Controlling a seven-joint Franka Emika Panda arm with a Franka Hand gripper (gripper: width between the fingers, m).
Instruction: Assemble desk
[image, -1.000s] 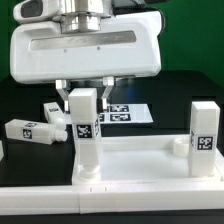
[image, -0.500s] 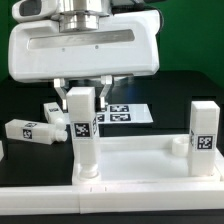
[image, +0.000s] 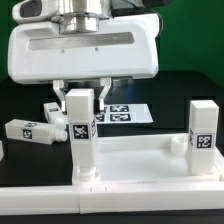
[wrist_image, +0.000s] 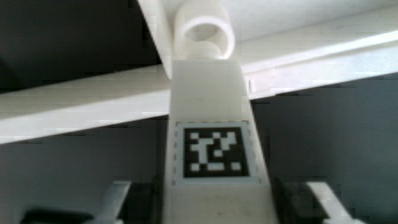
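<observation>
Right, the step in hand looks to us like seating a leg in the panel, prob. by twisting it home.

- Black table (image: 175, 100) carries everything.
- Panel (image: 140, 158) lies flat nearest the camera, rim up, spanning most of the exterior view.
- Gripper (image: 85, 105) hangs directly over the corner on the exterior view's left. It is closed at a middling width on the held leg (image: 82, 140), one finger each side of the upper part, pads apparently against it.
- Held leg stands upright, foot in the corner socket (image: 88, 178). Whether it is fully home we cannot tell.
- Far leg (image: 203, 135) stands upright at the corner on the exterior view's right.
- Loose legs (image: 28, 130), two of them, lie on the table behind the panel, near the marker board (image: 128, 113).
- Wrist view: the tag (wrist_image: 215, 152) on the held leg sits centred btw. the fingers (wrist_image: 125, 200), and the leg runs straight away toward the panel. Alignment looks good to us.

To do it well, we reckon:
- Keep the leg's axis plumb over the socket.
- Turn about that axis only, no sideways push, since the panel may skate or swing w/ the twist.
- Use light downward pressure and short turns, re-gripping at the same height.
- Watch the tag: if it drifts off-centre, the grip is prob. slipping.
- Let go only once the foot sits flush & the leg doesn't wobble.
</observation>
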